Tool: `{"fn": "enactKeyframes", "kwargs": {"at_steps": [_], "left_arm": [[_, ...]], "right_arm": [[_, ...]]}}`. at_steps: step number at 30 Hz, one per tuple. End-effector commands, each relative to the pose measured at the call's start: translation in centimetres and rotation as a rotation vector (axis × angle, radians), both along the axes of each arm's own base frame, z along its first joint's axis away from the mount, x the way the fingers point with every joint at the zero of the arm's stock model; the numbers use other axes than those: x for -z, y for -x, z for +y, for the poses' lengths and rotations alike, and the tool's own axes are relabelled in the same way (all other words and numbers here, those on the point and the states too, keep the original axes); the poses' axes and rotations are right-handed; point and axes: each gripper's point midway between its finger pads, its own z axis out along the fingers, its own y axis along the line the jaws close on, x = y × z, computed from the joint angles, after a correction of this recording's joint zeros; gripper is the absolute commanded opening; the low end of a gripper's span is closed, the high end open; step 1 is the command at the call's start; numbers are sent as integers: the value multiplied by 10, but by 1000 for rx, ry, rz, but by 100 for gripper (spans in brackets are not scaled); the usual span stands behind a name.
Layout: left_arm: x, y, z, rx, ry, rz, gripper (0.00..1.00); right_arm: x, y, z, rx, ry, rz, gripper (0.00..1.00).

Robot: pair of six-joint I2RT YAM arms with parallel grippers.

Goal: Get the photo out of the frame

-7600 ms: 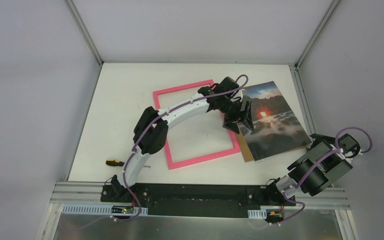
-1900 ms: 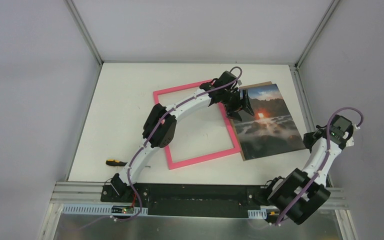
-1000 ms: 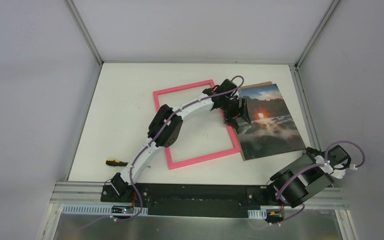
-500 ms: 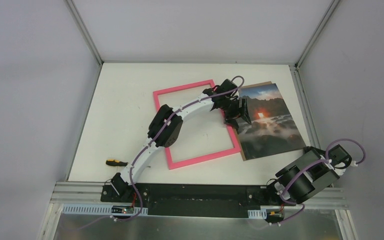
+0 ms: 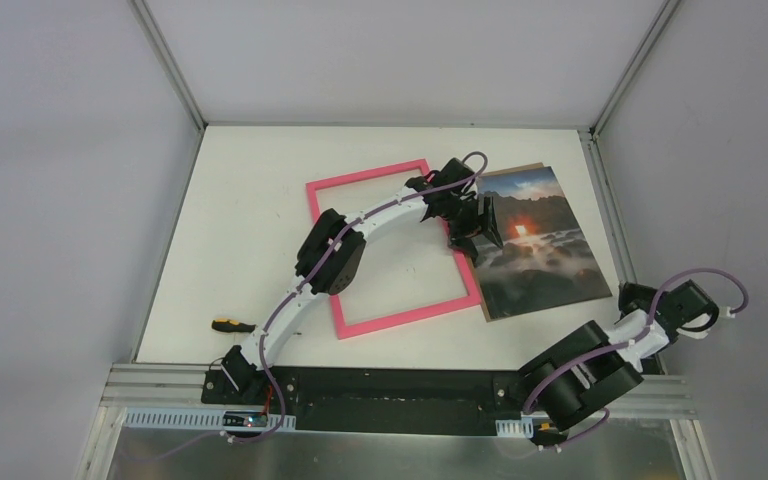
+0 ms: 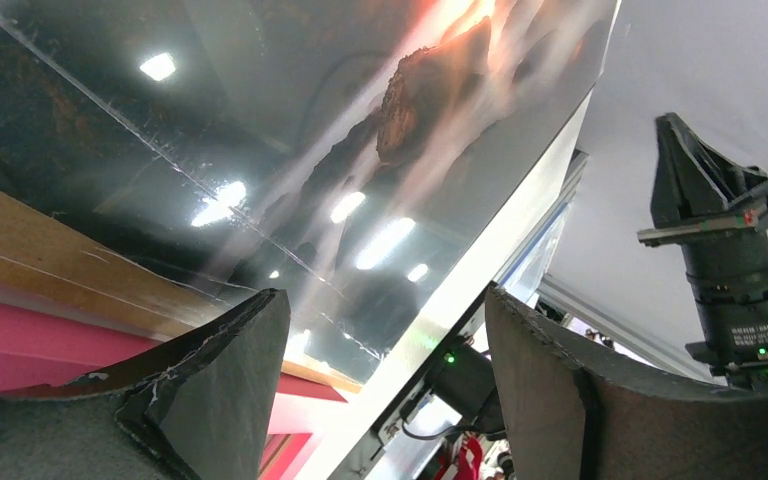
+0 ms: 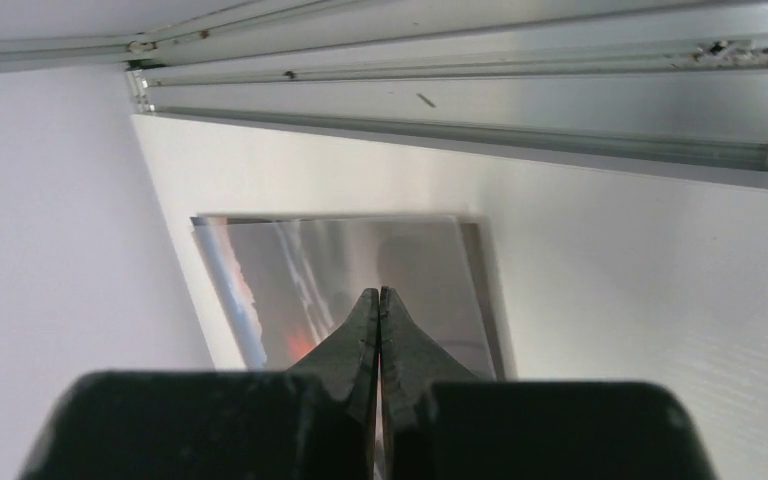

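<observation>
Jaws of the left arm stand open at centre right of the top view, over the line where the thin bright pink rectangular picture frame meets the rectangular landscape photo of dark rocks, mist and orange sun. In the left wrist view you see the two dark fingers well apart with nothing between them; beyond them lie the glossy photo, a strip of its brown board backing and the pink frame. Whether the fingers touch the photo cannot be told.

Jaws of the right arm, at lower right of the top view, are closed on nothing. Your right wrist view shows their tips pressed together, pointing toward the photo.

You find the photo flat on the white bench, outside the frame and just beside its right bar. A small orange-handled screwdriver lies at lower left.
</observation>
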Motion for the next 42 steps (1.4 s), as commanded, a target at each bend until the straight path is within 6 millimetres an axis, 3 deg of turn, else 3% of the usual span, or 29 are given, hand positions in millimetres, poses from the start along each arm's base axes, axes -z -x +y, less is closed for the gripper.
{"fn": "enactKeyframes", "kwargs": {"at_steps": [1, 5, 6, 8, 9, 16, 21, 29, 42], "left_arm": [[-58, 3, -4, -4, 79, -27, 73], [-65, 2, -5, -8, 90, -34, 73], [-64, 1, -5, -6, 89, -35, 74], [-61, 2, -5, 6, 89, -41, 76], [-61, 2, -4, 13, 89, -49, 77], [-48, -1, -6, 50, 84, -89, 79], [-53, 2, -3, 49, 82, -92, 79], [-60, 7, -6, 50, 93, -85, 79], [-59, 11, -5, 51, 85, -75, 78]], "right_arm": [[-38, 0, 3, -61, 83, -11, 0], [-33, -1, 10, -75, 13, 2, 0], [-30, -5, 12, -96, -18, -8, 4], [-23, -11, 15, -112, -70, -23, 28], [-21, -13, 16, -121, -86, -21, 33], [-13, -12, 21, -141, -79, 47, 50], [4, -11, 14, -123, -114, 102, 48], [6, -14, 6, -132, -62, 106, 45], [19, -19, 1, -153, -49, 136, 30]]}}
